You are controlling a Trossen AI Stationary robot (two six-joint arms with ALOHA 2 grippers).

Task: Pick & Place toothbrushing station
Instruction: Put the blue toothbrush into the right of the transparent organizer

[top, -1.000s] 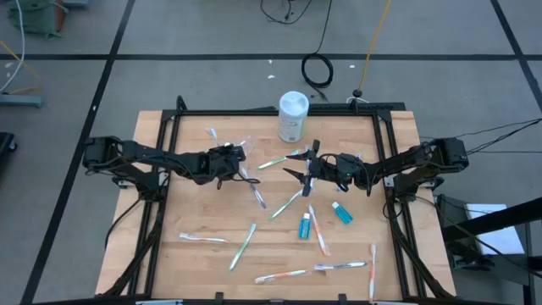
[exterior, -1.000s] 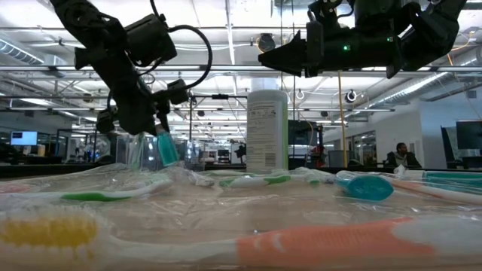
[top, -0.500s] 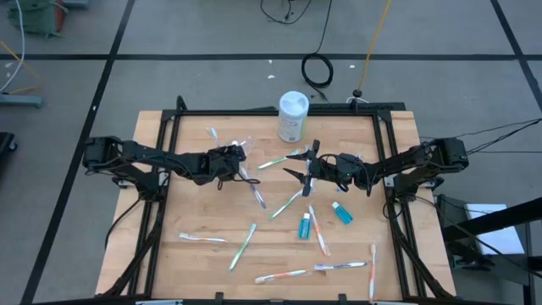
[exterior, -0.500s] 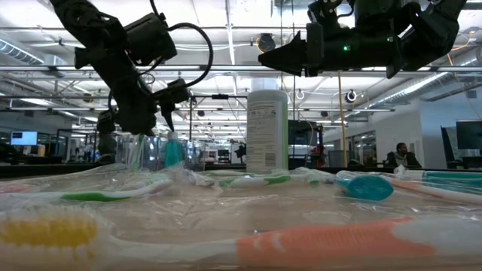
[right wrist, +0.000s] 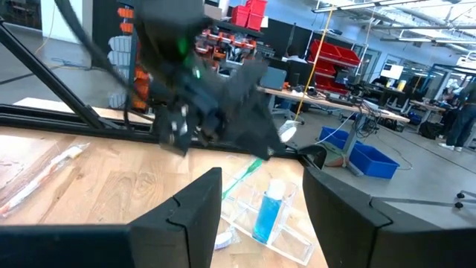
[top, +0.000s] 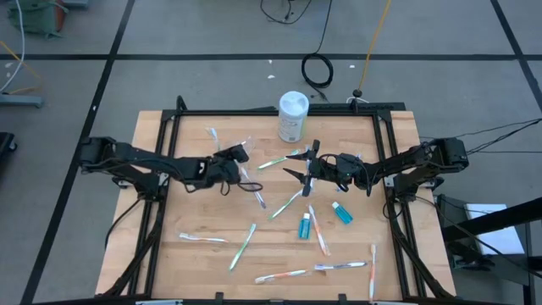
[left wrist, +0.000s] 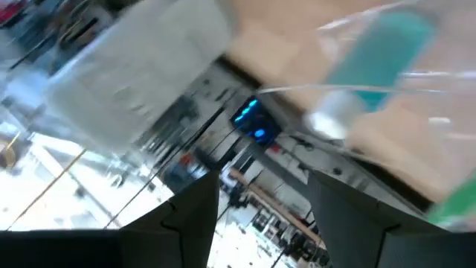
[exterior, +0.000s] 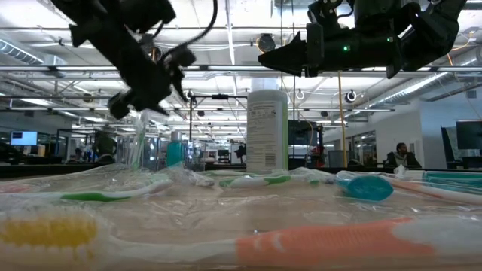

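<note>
White canister stands between scattered toothbrushes and table edge.

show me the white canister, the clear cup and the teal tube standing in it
white canister (top: 291,117), high view, on its side wall just under the lid.
clear cup (right wrist: 277,228), right wrist view, on its clear wall beside the tube.
teal tube (exterior: 175,153), low view, on the tube's body.

Both end effectors open, raised
</note>
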